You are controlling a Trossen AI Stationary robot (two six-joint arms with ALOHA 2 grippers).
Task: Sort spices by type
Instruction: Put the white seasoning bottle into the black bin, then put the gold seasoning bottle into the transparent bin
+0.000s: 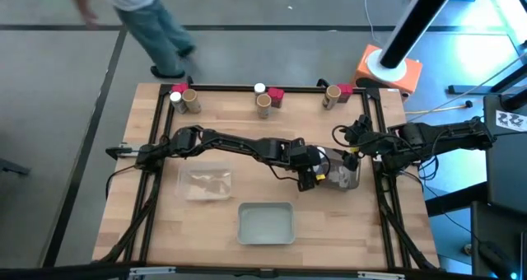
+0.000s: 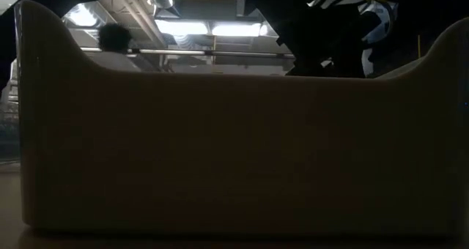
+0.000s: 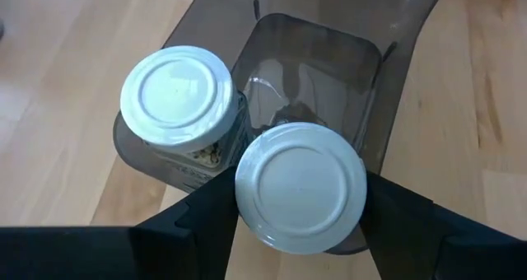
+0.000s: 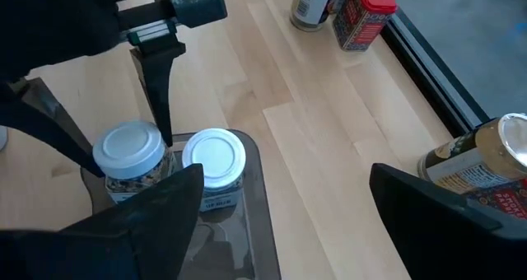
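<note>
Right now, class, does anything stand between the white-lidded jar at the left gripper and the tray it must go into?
Nothing visible does. The jar at the left gripper is already within the tray walls, beside another white-lidded jar.

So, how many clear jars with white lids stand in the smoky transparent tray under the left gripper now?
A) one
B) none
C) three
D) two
D: the left wrist view shows two clear jars with white lids, one beside the other, in the smoky transparent tray, the second between the left gripper's fingers.
</note>
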